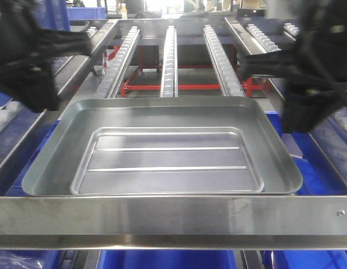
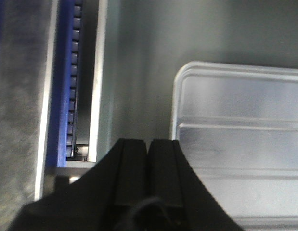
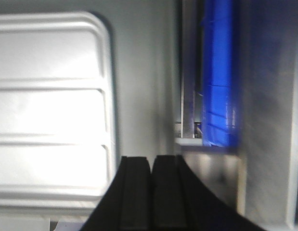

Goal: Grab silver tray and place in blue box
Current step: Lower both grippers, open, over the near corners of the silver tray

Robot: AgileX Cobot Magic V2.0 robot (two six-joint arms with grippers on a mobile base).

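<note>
Silver tray (image 1: 162,120), a wide, shallow rectangular pan of shiny metal with rounded corners and two raised ribs in its recessed centre, lies level and face up just behind a flat steel crossbar (image 1: 162,216). Bright blue plastic of the blue box (image 1: 322,182), a large crate, shows past both sides of the tray and below the crossbar. Whether the tray rests on the crate's rim or on the frame cannot be told. Grey roller rails (image 1: 169,61) run away behind it. The left gripper (image 2: 148,144) hangs over the tray's left margin with its black fingers clenched together on nothing. The right gripper (image 3: 149,161) stands likewise over the right margin, also pressed closed and empty. Judgement: no grasp exists yet. Closed fingers lowered here would only strike the metal. The sloped, polished rim invites slipping, and uneven lifting by two arms could tilt the tray against the crossbar or crate lip.
</note>
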